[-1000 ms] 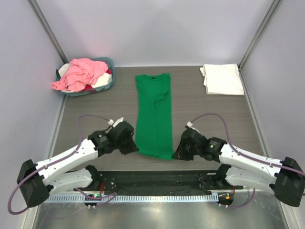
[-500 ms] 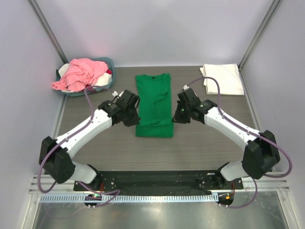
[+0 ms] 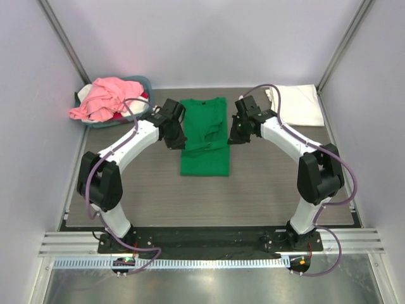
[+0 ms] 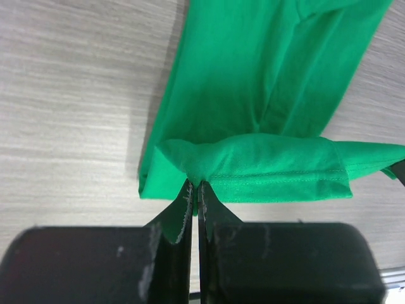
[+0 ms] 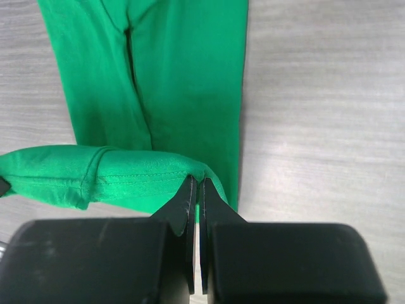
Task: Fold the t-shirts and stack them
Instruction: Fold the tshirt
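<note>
A bright green t-shirt lies as a long strip in the middle of the table, collar at the far end. Its near hem is lifted and doubled back over the rest. My left gripper is shut on the hem's left corner, pinched between the fingertips. My right gripper is shut on the hem's right corner. The hem hangs stretched between both grippers above the lower layer. A folded white t-shirt lies at the back right, partly behind the right arm.
A round blue-grey basket at the back left holds crumpled pink cloth with some white and red showing. Grey walls and metal posts close in the table's sides and back. Bare wood-grain table lies between the shirt and the arm bases.
Both grippers have carried the green shirt's hem from the near edge towards the far end, doubling the shirt over itself. Both arms are now stretched far out.
</note>
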`<action>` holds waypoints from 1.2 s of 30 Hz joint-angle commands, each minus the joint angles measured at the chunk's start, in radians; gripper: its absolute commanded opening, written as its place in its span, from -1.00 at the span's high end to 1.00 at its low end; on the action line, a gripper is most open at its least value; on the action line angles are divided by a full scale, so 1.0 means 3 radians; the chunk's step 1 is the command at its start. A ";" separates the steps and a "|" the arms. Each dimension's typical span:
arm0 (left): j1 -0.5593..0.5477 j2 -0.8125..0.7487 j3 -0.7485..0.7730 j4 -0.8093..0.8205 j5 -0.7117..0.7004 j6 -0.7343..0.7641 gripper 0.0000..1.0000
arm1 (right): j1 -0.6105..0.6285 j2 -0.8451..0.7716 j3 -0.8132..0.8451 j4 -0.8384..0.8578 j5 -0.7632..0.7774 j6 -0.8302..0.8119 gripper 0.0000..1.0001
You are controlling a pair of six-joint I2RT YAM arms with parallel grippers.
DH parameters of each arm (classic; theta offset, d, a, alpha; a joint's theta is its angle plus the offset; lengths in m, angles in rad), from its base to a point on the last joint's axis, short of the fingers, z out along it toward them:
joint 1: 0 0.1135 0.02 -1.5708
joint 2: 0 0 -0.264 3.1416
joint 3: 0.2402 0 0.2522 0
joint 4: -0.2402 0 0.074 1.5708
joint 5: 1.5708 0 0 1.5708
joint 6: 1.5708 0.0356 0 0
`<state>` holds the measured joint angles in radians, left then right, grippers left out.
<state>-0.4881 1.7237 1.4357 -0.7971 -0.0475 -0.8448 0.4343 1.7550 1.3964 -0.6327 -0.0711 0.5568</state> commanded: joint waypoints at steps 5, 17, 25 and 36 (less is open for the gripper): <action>0.0134 0.0329 0.0281 0.0049 0.0107 0.0157 0.99 | -0.0108 0.0331 0.0336 -0.0028 -0.0131 -0.0194 0.97; 0.0256 0.0707 0.0558 0.0044 0.0112 0.0229 0.96 | -0.0200 0.0751 0.0694 -0.0023 -0.0182 -0.0255 0.98; 0.0461 0.1202 0.1276 -0.0262 0.0270 0.0387 0.18 | -0.0271 0.1246 0.1296 -0.0175 -0.0269 -0.0312 0.21; 0.0651 0.0919 0.1586 -0.0765 0.0582 0.0582 -0.15 | -0.0232 0.0846 0.1604 -0.0536 -0.0549 -0.0133 -0.18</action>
<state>-0.2638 2.2032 2.0987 -1.0180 0.0631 -0.6891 0.3164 2.1784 2.0327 -0.7834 -0.1558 0.4889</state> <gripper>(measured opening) 0.582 0.596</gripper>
